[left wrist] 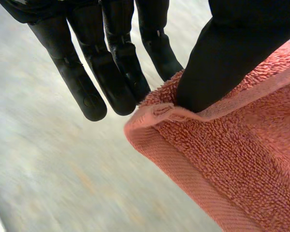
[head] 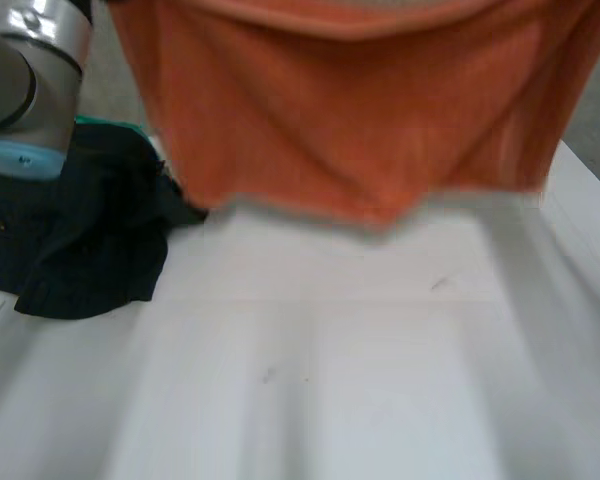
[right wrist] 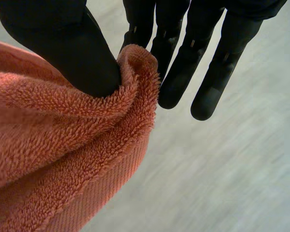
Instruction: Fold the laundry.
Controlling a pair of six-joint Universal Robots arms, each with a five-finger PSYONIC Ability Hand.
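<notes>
Task item: orange terry towel [head: 360, 110], held up and spread wide across the far side of the white table [head: 330, 400] in the head view

Towel, upper part: cut off by the edge of the head view; sagging fold along the top between the two held ends

Towel, lower edge: blurred, uneven, dipping lowest near the middle; contact with the table not determinable

Left hand [left wrist: 118, 72]: clamped on the towel at a hemmed corner; thumb [left wrist: 212, 67] pressed onto the pile, straight fingers behind the cloth; tip of the nearest finger hidden by the corner

Right hand [right wrist: 183, 58]: clamped on the towel at a bunched edge; thumb [right wrist: 72, 53] pressed into the roll of cloth against straight fingers; corner or edge not distinguishable under the bunching

Left arm [head: 30, 80]: grey joint with light-blue cap, over the table's left side, mostly cut off

Other laundry: dark crumpled garment [head: 80, 235] heaped on the table under the left arm, beside the towel's lower left corner; type not identifiable

Beneath the heap: sliver of green cloth [head: 125, 127], rest hidden

Table surface: bare in front of the towel, streaked with blur
</notes>
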